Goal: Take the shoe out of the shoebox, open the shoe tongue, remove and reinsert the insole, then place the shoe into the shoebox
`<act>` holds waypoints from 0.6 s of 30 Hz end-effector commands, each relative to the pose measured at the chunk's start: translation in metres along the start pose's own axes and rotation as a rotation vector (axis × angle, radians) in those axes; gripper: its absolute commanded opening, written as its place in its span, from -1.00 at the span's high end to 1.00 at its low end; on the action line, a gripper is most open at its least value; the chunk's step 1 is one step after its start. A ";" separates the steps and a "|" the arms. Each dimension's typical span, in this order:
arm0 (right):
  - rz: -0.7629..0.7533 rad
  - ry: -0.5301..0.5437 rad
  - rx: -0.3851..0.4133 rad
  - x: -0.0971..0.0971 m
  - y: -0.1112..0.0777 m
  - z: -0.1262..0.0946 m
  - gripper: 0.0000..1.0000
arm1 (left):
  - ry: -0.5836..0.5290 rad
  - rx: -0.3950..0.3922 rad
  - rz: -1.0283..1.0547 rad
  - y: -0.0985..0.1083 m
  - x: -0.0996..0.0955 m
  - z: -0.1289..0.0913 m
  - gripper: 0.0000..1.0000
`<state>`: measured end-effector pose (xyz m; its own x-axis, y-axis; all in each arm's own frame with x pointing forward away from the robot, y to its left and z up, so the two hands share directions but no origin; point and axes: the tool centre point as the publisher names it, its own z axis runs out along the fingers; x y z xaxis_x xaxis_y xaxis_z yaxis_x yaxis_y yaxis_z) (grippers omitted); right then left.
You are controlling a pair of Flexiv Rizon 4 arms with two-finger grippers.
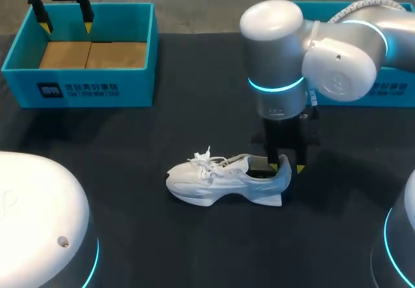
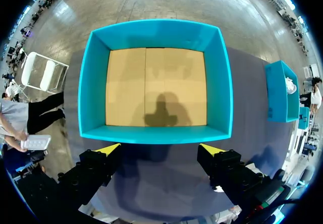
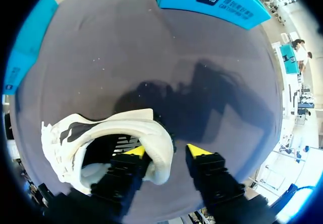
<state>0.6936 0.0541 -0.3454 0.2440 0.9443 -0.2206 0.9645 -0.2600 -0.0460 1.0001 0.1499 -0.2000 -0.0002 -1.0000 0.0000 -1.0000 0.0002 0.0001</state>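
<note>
A white shoe [image 1: 220, 181] stands upright on the dark table, toe to the left, laces loose. My right gripper [image 1: 286, 167] is at its heel, straddling the heel collar. In the right wrist view one finger sits inside the shoe [image 3: 146, 128] against the heel wall and the other stands outside with a gap, so the right gripper [image 3: 167, 152] is open. My left gripper [image 1: 66, 25] hangs open above the teal shoebox [image 1: 78, 93] at the back left. In the left wrist view the shoebox [image 2: 151, 133] is ahead of the left gripper [image 2: 160, 148], with only its cardboard floor inside.
A second teal box [image 1: 389, 93] stands at the back right behind my right arm, and shows ahead of the gripper as the teal box [image 3: 212, 2] in the right wrist view. Bare dark table lies around the shoe.
</note>
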 end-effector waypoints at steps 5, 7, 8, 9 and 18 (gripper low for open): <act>-0.019 0.036 -0.029 -0.019 -0.004 -0.048 -1.00 | 0.000 0.000 0.000 0.000 0.000 0.000 -1.00; -0.030 0.048 -0.023 -0.022 -0.005 -0.056 -1.00 | 0.000 0.000 0.000 0.000 0.000 0.000 -1.00; -0.037 0.062 -0.020 -0.024 -0.005 -0.060 -1.00 | 0.000 0.000 0.000 0.000 0.000 0.000 -1.00; -0.041 0.058 -0.022 -0.025 -0.006 -0.064 -1.00 | 0.000 0.000 0.000 0.000 0.000 0.000 -1.00; -0.180 0.191 -0.148 -0.054 -0.010 -0.093 -1.00 | 0.000 0.000 0.000 0.000 0.000 0.000 -1.00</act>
<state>0.6950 0.0504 -0.2561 0.0908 0.9868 -0.1340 0.9959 -0.0896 0.0148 1.0001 0.1498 -0.2000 -0.0002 -1.0000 -0.0001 -1.0000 0.0002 0.0000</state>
